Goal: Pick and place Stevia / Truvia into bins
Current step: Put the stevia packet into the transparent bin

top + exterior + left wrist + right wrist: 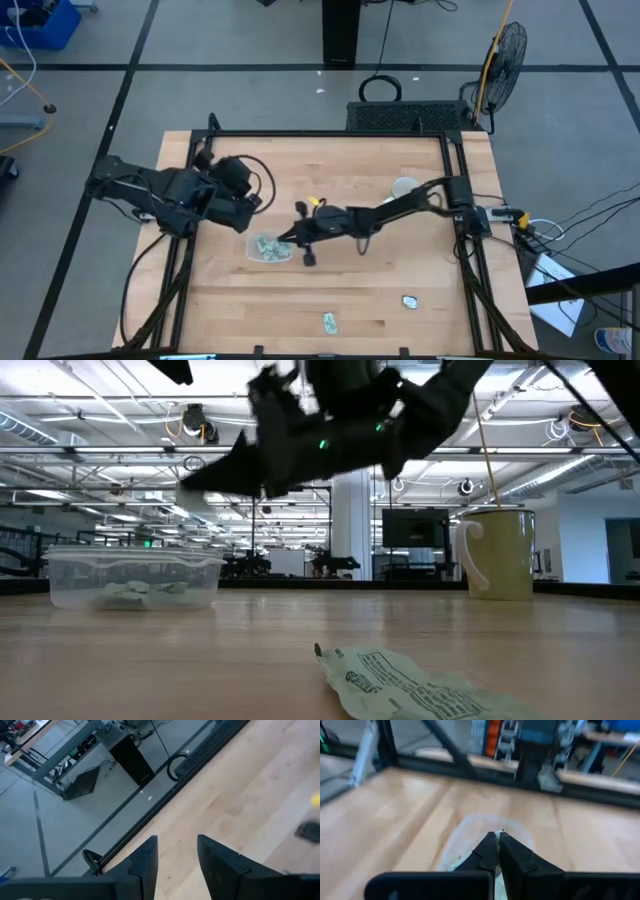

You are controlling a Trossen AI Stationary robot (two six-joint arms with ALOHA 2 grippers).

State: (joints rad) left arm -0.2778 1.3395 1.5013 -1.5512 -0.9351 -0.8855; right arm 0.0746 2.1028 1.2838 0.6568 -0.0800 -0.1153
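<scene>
2 sachets of Stevia / Truvia lie loose on the wooden table [400,170], both near its front edge: 1 sachet [329,322] toward the middle and 1 more [410,300] to its right, well apart from each other. 1 clear plastic bin [268,247] sits left of the table's centre, and several pale green sachets [267,245] rest inside it; their exact count cannot be told, since they overlap. 1 pale yellow mug [403,187] stands toward the table's right rear. The right gripper [288,238] reaches across from the right side and hangs just over the bin's right rim, its 2 fingers [490,851] pressed nearly together with only a sliver between them, and 1 sachet held between the tips. The left gripper [247,202] waits just beyond the bin's left rear, above bare wood, with its 2 fingers [147,855] set a moderate way apart and holding nothing. From the low view, 1 sachet [420,682] lies close in the foreground, with the bin [130,575] at left and the mug [498,552] at right.
</scene>
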